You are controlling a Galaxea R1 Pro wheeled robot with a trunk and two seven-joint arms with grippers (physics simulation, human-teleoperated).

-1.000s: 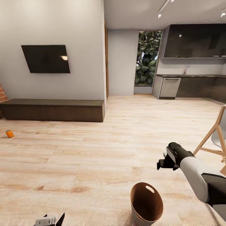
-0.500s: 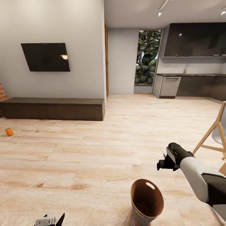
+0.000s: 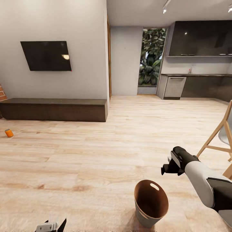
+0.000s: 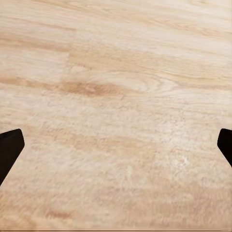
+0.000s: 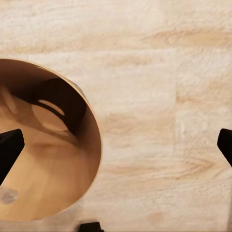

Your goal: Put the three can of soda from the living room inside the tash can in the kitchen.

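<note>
The left gripper point(image 3: 51, 226) sits at about 7 o'clock, low at the near edge of the head view; in its wrist view the two dark fingertips point(image 4: 9, 147) stand far apart with nothing but floor between them, so it is spread wide and holds nothing; I think it hangs low and ready for a can on the ground. The tash can point(image 3: 150, 203) stands on the floor at about 5 o'clock, very close to the robot; it is round, wider at the top, grey and smooth outside, brown like wood inside, with a small oval handle hole in the wall. The right gripper point(image 3: 165, 169) hovers just above and beside the bin's rim, at about 4 o'clock; its fingers point(image 5: 9, 150) are spread apart too and it carries nothing; one finger hangs over the bin's mouth, which looks like a good spot for dropping a can in.

The floor point(image 3: 106, 145) is light wood planks with soft grain; a wooden chair leg point(image 3: 214, 138) leans in at 3 o'clock. One orange can of soda point(image 3: 9, 133) lies far off at 9 o'clock, near a long dark low cabinet point(image 3: 54, 109); it is a small tube shape with a grey end. A flat black TV point(image 3: 46, 55) hangs above; the kitchen point(image 3: 196, 85), grey and dark, is farthest, at 1 o'clock.
</note>
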